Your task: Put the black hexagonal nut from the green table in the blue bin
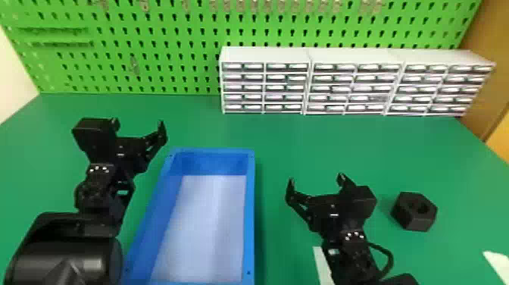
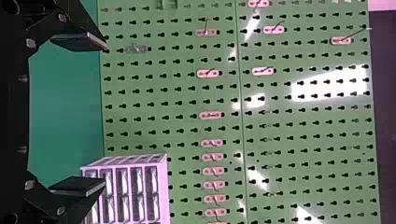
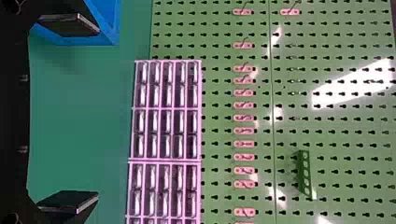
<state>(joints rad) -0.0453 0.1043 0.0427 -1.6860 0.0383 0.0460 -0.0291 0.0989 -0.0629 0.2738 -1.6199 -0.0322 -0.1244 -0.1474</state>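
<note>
The black hexagonal nut (image 1: 414,211) lies on the green table (image 1: 288,151) at the right, in the head view. To its left, and apart from it, my right gripper (image 1: 315,182) is open with nothing between its fingers; the right wrist view also has the right gripper (image 3: 70,114) with fingers wide apart. The blue bin (image 1: 248,212) stands left of the right gripper, its pale floor bare. Beyond the bin's far left corner, my left gripper (image 1: 139,123) is open, and so the left gripper (image 2: 78,114) appears in the left wrist view, holding nothing.
White drawer cabinets (image 1: 265,87) stand along the table's back right, before a green pegboard (image 1: 151,45). A white piece (image 1: 322,261) lies under the right arm, and another pale piece (image 1: 497,261) is at the right edge.
</note>
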